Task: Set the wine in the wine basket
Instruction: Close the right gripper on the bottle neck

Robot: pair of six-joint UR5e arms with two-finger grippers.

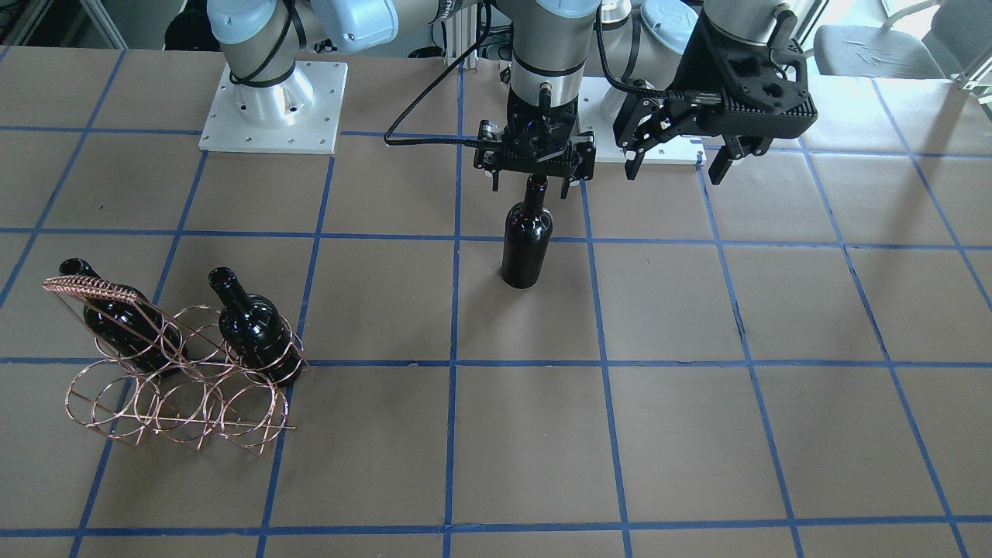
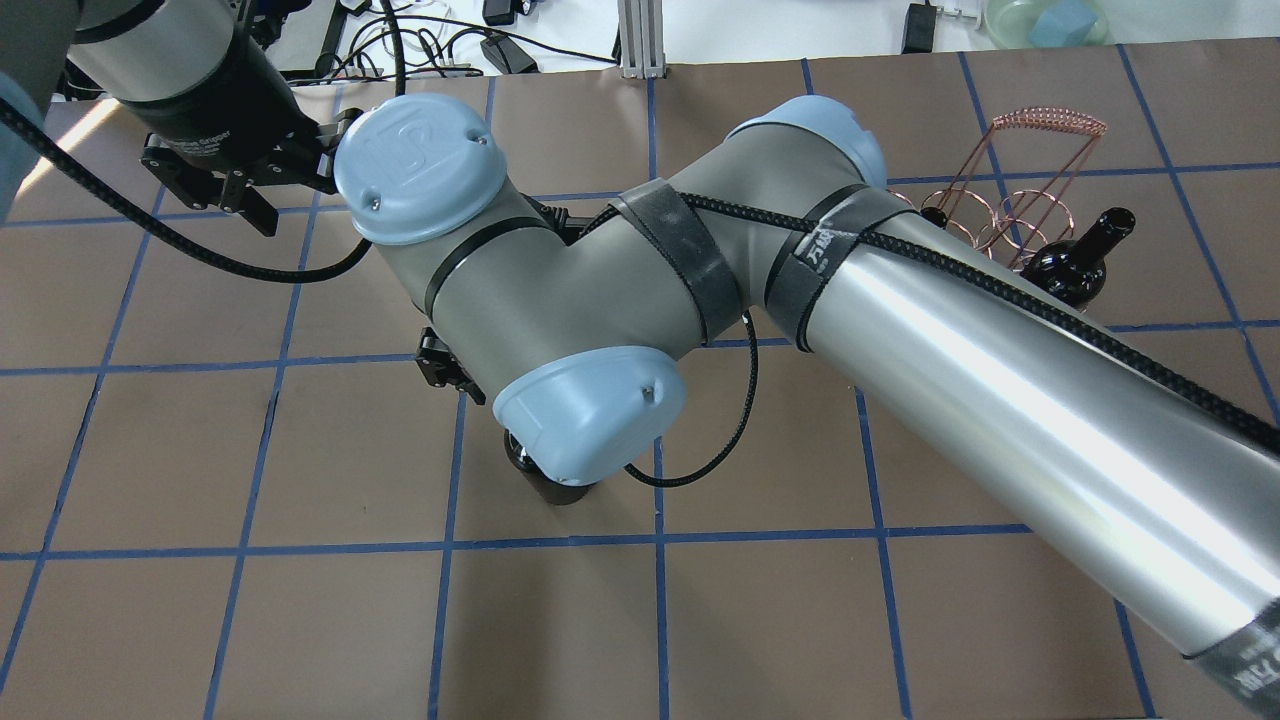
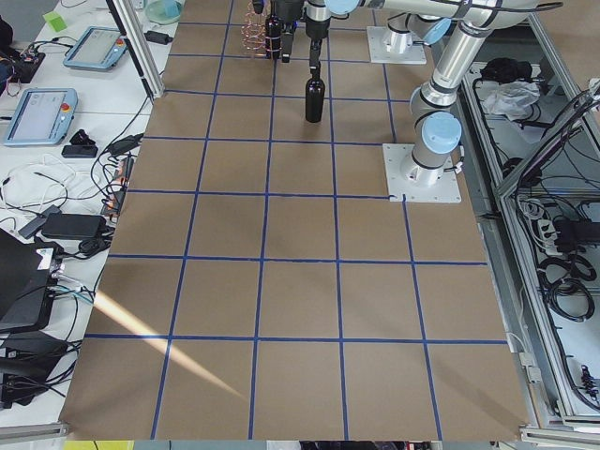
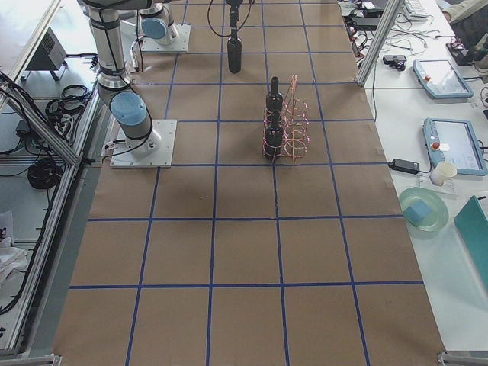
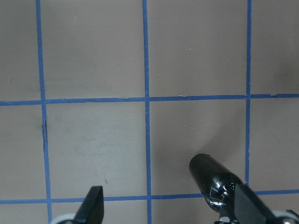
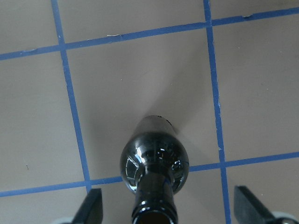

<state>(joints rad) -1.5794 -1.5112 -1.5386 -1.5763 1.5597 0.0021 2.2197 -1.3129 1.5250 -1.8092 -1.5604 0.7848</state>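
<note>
A black wine bottle [image 1: 527, 240] stands upright on the table's middle, also seen in the right wrist view [image 6: 154, 158] and the left wrist view [image 5: 210, 177]. My right gripper [image 1: 531, 184] hangs open right over it, its fingers either side of the bottle's mouth without touching. My left gripper [image 1: 676, 167] is open and empty, raised beside it on the robot's left. The copper wire wine basket [image 1: 178, 387] stands far off on the robot's right with two identical bottles [image 1: 252, 325] [image 1: 116, 314] leaning in its rings.
In the overhead view my right arm's big links [image 2: 900, 340] hide most of the standing bottle [image 2: 550, 487] and part of the basket [image 2: 1010, 200]. The table is brown paper with a blue tape grid [image 1: 457, 364]. The arm base plates [image 1: 271, 108] sit at the robot's edge.
</note>
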